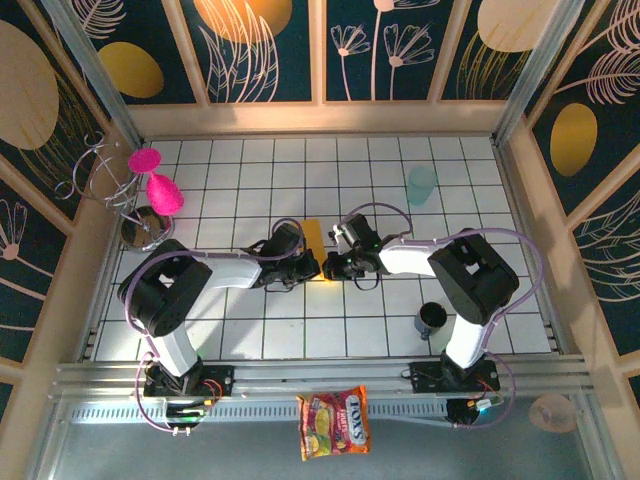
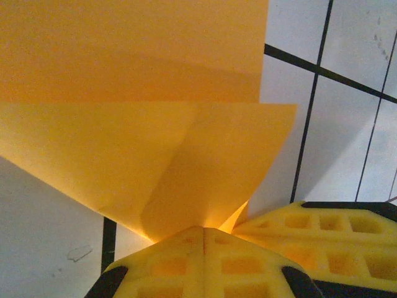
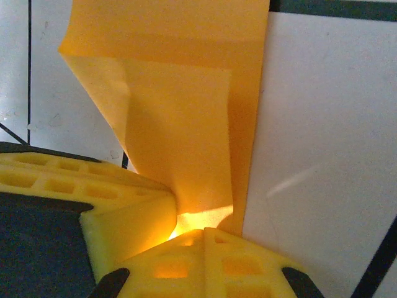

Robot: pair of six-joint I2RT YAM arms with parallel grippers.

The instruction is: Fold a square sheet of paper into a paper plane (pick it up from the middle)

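Orange-yellow paper [image 2: 124, 143]: thin, floppy, easily creased.
Left pincer [image 2: 201, 231] and right pincer [image 3: 205, 230] both clamp its folded edge.

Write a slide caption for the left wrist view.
Left gripper pinching the partly folded orange-yellow sheet of paper, white tiled table behind.

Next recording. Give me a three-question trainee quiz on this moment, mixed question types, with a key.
1. True or false: the left tool and the right tool are both shut on the orange paper.
2. Where does the snack packet lie? A) on the white tiles B) on the near metal ledge, off the tiles C) under the paper
3. Fill in: the pale green cup stands on the ___ arm's side.
Key: 1 true; 2 B; 3 right.
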